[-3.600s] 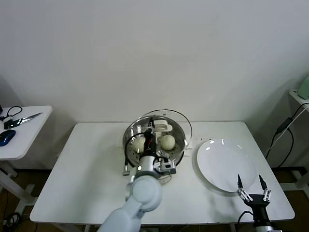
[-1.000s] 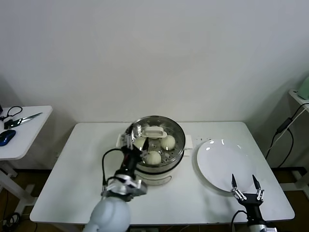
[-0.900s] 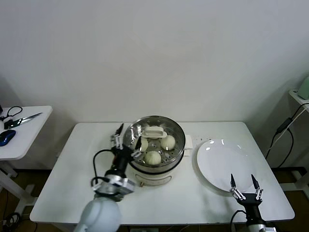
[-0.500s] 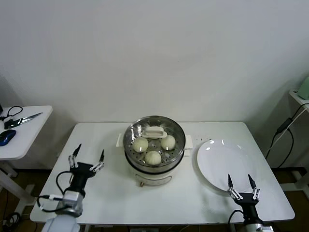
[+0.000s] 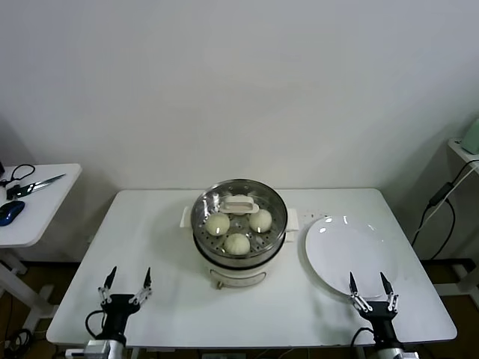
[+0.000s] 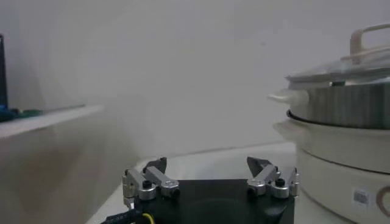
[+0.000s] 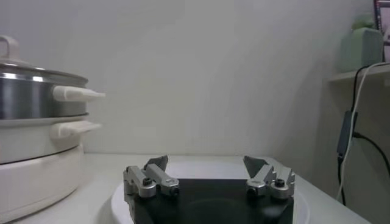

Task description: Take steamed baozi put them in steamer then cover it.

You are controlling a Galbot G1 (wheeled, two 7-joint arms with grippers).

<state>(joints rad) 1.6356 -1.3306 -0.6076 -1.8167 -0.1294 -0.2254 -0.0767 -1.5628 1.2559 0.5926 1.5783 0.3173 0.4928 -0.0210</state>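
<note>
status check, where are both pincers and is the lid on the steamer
Left pincer open, empty, low at table's near left edge. Right pincer open, empty, by the plate. Lid on steamer, buns inside. Nothing in the way.

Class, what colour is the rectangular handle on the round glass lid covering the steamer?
Cream-white: the rectangular handle on the round clear glass lid shows best in the head view.

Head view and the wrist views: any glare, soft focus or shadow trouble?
Head view: even lighting, small bright glints on the flat white plate and the round clear glass lid. Left wrist view: the steel-and-cream steamer looks soft. Right wrist view: dim, the near black gripper body in shadow.
</note>
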